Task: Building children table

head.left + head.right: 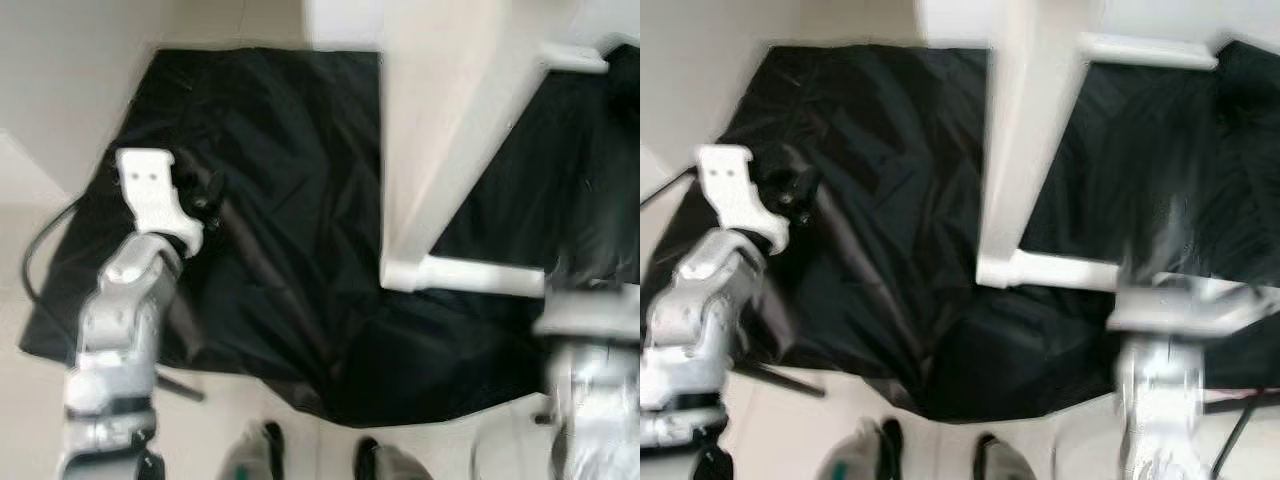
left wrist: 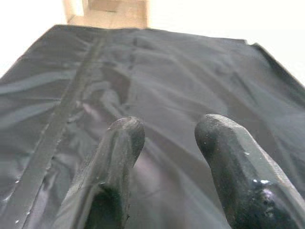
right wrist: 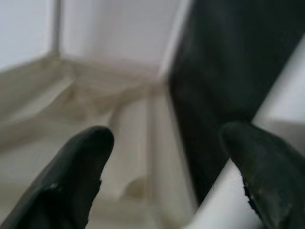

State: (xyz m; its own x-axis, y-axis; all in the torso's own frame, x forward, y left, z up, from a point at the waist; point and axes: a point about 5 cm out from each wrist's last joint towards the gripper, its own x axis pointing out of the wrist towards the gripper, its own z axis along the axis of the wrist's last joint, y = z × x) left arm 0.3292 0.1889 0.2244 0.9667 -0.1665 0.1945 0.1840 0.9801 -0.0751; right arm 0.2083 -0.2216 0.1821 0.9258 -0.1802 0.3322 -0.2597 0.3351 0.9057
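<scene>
Standing over the black sheet, both end effectors empty and parted: left end effector above it, right end effector near the white table frame. Next, probably gripping that frame.

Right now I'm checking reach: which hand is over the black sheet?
The left hand, its fingers apart above the black sheet. The right hand faces the white table frame instead.

Home, black sheet over a table top
</scene>
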